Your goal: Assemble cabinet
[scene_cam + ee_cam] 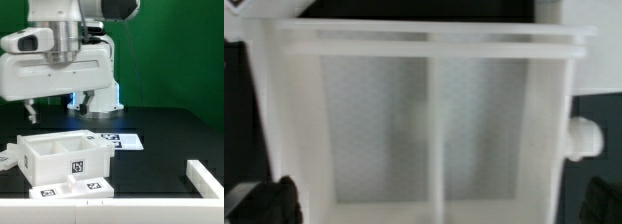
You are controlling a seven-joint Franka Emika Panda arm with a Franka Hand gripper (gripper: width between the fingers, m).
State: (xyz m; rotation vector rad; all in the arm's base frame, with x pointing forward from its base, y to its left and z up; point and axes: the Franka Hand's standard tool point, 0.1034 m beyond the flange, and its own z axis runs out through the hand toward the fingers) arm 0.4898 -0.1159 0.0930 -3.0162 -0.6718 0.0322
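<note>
The cabinet's white compartmented box point(62, 155) stands on the black table at the exterior view's left, its open side up and a tag on its front wall. Flat white tagged panels point(72, 187) lie just in front of it. My gripper point(57, 108) hangs a little above the box and is open and empty; one finger point(30, 108) shows over the box's left end. In the wrist view the box point(375, 120) fills the picture, with a divider down its middle. My gripper point(438, 205) is spread wide, with a dark fingertip point(274, 200) at each side of the box.
The marker board point(120, 141) lies flat behind the box, near the white robot base point(100, 100). A white L-shaped rail point(205, 180) sits at the exterior view's right front. A small white part point(8, 158) lies left of the box.
</note>
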